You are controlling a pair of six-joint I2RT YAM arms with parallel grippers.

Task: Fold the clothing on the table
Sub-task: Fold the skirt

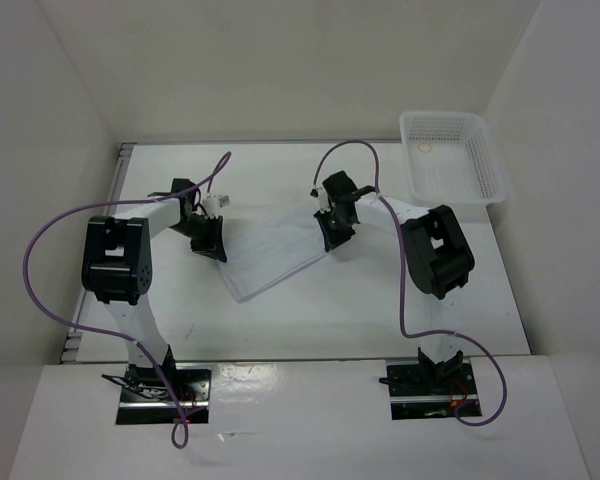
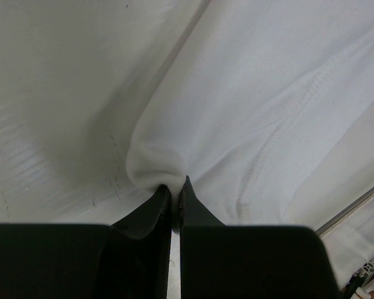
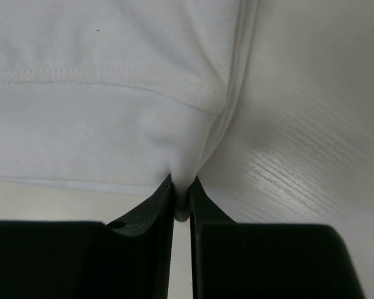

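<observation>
Overhead view. The clothing (image 1: 276, 256) lies flat on the table (image 1: 380, 312), in the middle of it, between the two arms; its long axis runs from the near left to the far right. The left gripper (image 1: 209, 246) meets the left edge of the cloth, and the right gripper (image 1: 331, 236) meets its near right corner. A white mesh basket (image 1: 487, 168) stands at the far right corner of the table, well apart from the cloth. A purple cable (image 1: 40, 262) loops along each arm.

Left wrist view. The black fingers (image 2: 151, 208) are drawn together to a narrow slit, with a small rounded fold of the white fabric pinched at their tips. A stitched seam runs across the cloth beyond the fold.

Right wrist view. The fingers (image 3: 209, 208) are likewise closed to a narrow slit and hold a bunched corner of the cloth. A hem with a stitch line crosses the fabric to the left, and bare tabletop shows to the right.
</observation>
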